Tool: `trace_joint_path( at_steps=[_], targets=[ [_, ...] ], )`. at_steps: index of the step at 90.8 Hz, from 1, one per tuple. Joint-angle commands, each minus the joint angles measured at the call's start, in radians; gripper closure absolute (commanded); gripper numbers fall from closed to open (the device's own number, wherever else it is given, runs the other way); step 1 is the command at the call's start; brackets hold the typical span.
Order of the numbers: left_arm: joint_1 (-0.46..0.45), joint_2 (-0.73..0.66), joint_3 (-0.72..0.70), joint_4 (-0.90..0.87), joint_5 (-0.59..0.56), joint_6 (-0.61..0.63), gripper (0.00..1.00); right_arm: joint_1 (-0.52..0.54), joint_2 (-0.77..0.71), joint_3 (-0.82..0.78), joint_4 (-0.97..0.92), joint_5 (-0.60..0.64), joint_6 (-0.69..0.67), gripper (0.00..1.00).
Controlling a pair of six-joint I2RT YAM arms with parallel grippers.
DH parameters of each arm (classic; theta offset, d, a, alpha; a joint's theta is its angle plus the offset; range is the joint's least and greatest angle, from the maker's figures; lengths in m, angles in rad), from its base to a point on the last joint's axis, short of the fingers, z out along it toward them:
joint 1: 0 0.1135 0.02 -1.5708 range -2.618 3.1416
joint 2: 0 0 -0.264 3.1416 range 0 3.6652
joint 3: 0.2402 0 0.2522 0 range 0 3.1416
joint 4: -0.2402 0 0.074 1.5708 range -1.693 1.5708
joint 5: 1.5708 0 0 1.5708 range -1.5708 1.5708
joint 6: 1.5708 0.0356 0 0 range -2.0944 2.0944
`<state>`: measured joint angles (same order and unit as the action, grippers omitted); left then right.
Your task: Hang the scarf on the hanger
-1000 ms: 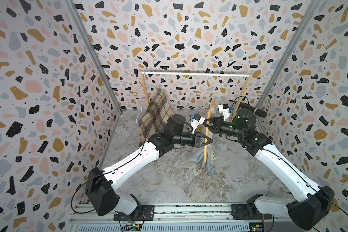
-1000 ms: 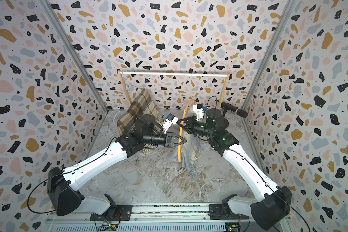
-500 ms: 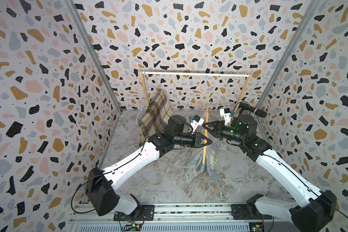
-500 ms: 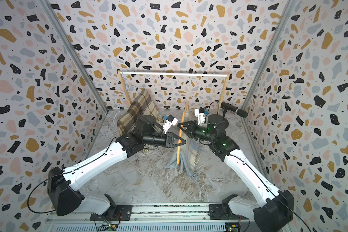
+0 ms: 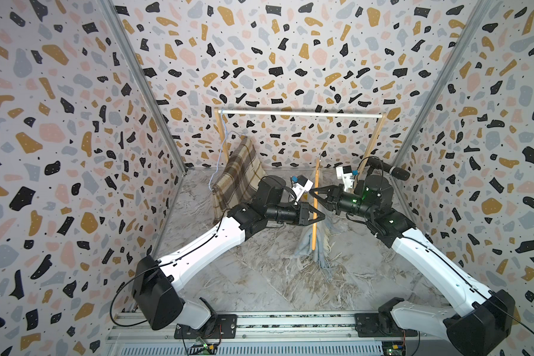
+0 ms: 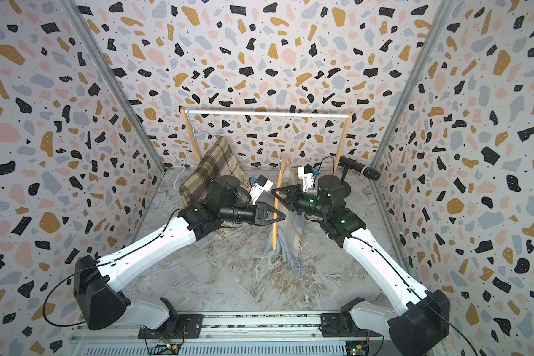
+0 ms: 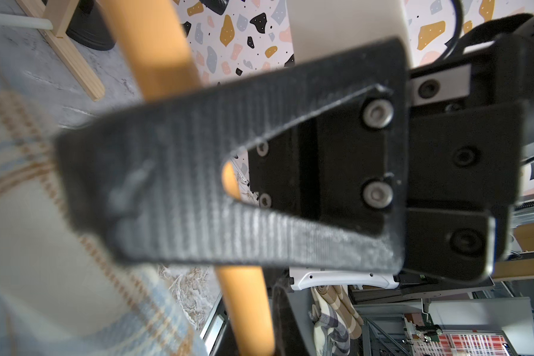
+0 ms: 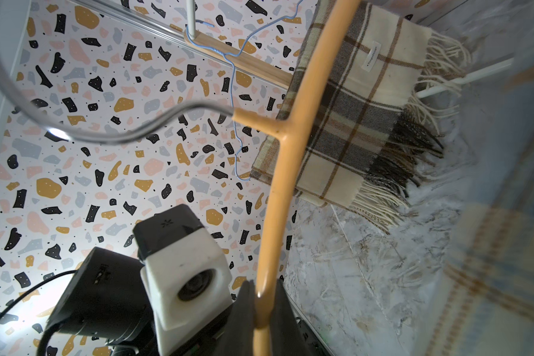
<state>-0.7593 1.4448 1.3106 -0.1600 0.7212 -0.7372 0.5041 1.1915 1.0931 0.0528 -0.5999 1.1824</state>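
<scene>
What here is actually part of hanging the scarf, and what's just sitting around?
In the job: orange hanger, pale blue scarf draped over it, left gripper, right gripper.
Just around: brown plaid scarf on blue wire hanger, clothes rail, microphone.

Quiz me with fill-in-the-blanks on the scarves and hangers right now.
The brown plaid fringed scarf hangs on the ____. Shut on the curved orange hanger is the ____. The pale blue plaid scarf hangs on the ____ hanger. Only ____ hanger hangs on the white rail.
Missing: thin blue wire hanger; left gripper; orange; one.
</scene>
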Motion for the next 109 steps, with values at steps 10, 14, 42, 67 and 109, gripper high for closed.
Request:
trace_joint_path(
  at_steps=[10, 14, 42, 67, 109],
  targets=[
    [0.003, -0.056, 0.06, 0.017, -0.019, 0.133, 0.86, 0.013, -0.031, 0.086, -0.057, -0.012, -0.125, 1.0],
    [0.007, -0.079, 0.059, -0.018, -0.03, 0.16, 0.77, 0.007, -0.033, 0.102, -0.075, -0.014, -0.142, 1.0],
    [0.175, -0.328, -0.128, -0.06, -0.113, 0.116, 0.3, -0.019, -0.03, 0.192, -0.04, -0.14, -0.163, 1.0],
    [0.301, -0.468, -0.525, 0.362, -0.255, -0.271, 0.02, -0.022, -0.01, 0.244, 0.072, -0.3, -0.049, 1.0],
    [0.305, -0.268, -0.677, 0.915, -0.25, -0.501, 0.0, -0.021, 0.029, 0.286, 0.365, -0.311, 0.243, 1.0]
  ],
)
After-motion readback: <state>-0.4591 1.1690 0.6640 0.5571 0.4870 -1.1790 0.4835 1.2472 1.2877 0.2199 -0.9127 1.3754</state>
